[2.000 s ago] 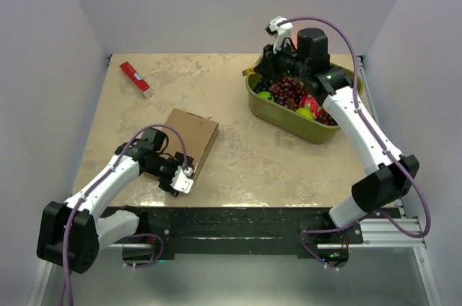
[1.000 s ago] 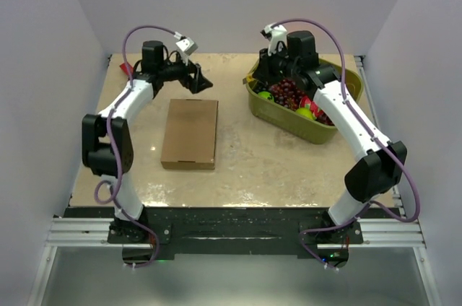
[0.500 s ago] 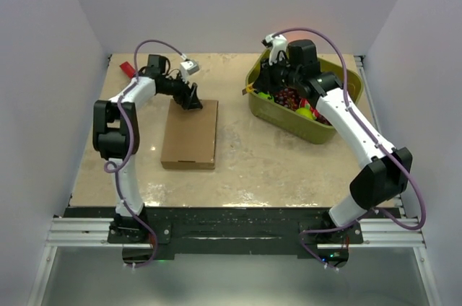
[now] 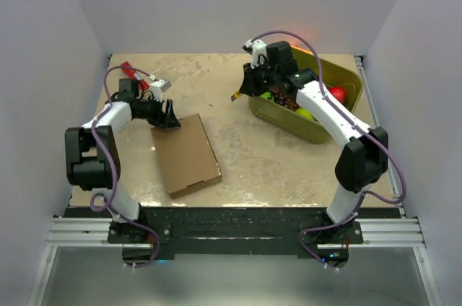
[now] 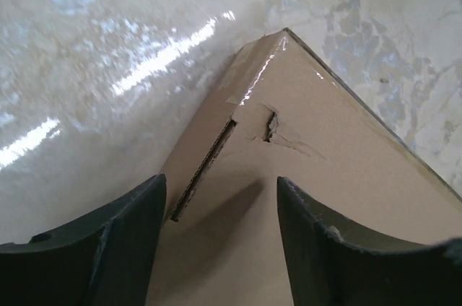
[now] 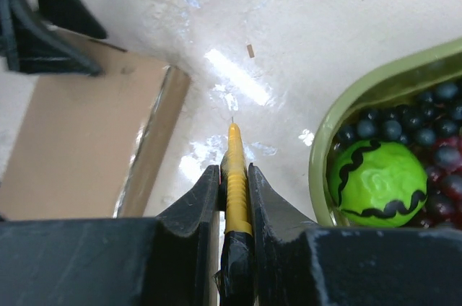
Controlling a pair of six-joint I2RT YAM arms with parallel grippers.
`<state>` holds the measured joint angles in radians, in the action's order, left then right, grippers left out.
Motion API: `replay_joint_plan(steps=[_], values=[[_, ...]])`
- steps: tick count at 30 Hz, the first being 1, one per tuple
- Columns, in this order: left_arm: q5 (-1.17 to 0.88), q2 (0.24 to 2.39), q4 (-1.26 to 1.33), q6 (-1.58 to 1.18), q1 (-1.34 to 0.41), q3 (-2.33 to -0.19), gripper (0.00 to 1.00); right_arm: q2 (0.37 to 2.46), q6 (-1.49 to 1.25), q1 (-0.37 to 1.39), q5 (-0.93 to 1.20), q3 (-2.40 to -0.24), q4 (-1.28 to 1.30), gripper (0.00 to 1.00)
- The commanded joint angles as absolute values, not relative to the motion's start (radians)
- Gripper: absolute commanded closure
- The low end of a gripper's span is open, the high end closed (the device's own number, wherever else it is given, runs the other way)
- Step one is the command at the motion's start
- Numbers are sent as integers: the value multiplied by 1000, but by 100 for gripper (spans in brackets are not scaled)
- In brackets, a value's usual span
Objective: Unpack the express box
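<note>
The express box (image 4: pixel 186 156) lies flat and shut on the table, skewed, with its near end turned to the right. My left gripper (image 4: pixel 167 115) stands open over its far left corner. In the left wrist view the dark fingers (image 5: pixel 123 241) straddle the brown lid (image 5: pixel 339 169), beside a flap slit and a small tear in the cardboard. My right gripper (image 4: pixel 245 88) hovers just left of the tub, shut on a thin yellow knife (image 6: pixel 234 176) whose fine tip points down at the bare table. The box's edge (image 6: pixel 79 140) shows left of that tip.
An olive-green tub (image 4: pixel 285 120) of fruit stands at the back right; its rim (image 6: pixel 339 111), a green ball (image 6: pixel 375 176) and dark grapes show in the right wrist view. A red packet (image 4: pixel 130 71) lies at the far left corner. White walls enclose three sides.
The box has turned, its far end dragged left and its near end swung right. The left gripper moved left with narrower jaws. The right gripper came left and down from above the tub.
</note>
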<state>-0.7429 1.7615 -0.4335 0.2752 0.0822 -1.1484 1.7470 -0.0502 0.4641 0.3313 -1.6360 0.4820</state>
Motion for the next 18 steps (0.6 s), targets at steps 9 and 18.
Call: replay_joint_plan(steps=[9, 18], values=[[-868, 1278, -475, 666, 92, -1013, 14, 1789, 63, 657, -29, -1806, 480, 100], [-879, 1206, -1094, 1508, -69, -904, 3, 1772, 34, 658, -2, -1759, 486, 100]])
